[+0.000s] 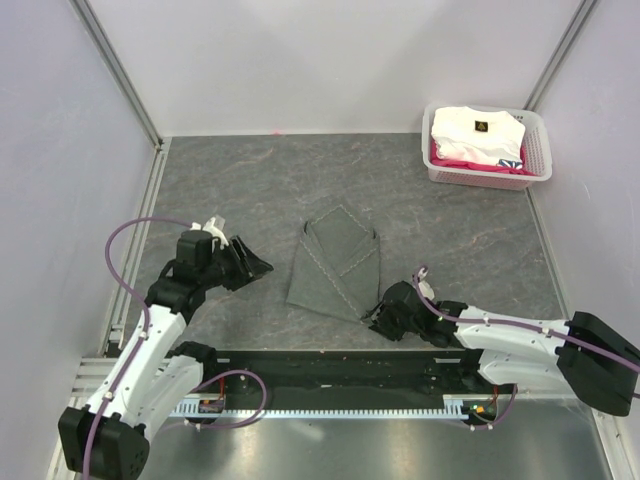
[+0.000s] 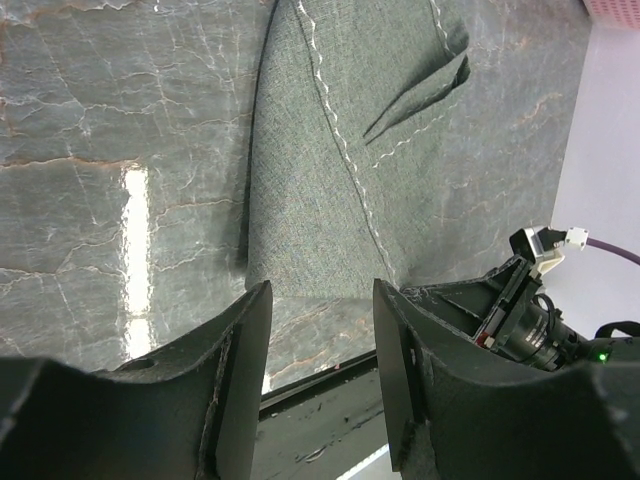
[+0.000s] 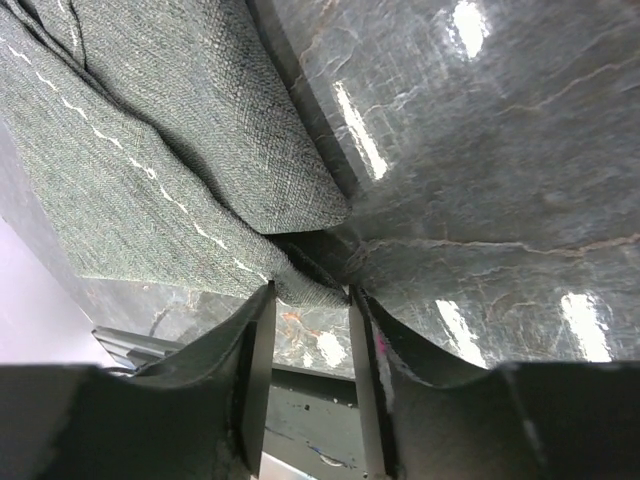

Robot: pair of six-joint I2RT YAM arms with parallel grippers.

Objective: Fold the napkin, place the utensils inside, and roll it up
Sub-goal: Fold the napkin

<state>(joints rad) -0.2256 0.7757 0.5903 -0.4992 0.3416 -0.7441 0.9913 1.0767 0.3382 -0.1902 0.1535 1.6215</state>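
The napkin [image 1: 335,262] lies folded on the grey table, its pale hem showing. It also shows in the left wrist view [image 2: 330,180] and the right wrist view [image 3: 150,150]. My left gripper [image 1: 255,265] is open and empty, just left of the napkin, and in its own view [image 2: 322,290] its jaws stand apart short of the cloth's near edge. My right gripper [image 1: 378,318] is at the napkin's near right corner. In the right wrist view [image 3: 311,292] it is open, with that corner lying between the fingertips. The spoon is out of view.
A white basket [image 1: 488,178] at the back right holds a white folded garment [image 1: 475,132] over pink cloth. A black rail [image 1: 330,370] runs along the near table edge. Pale walls close in the left, back and right sides.
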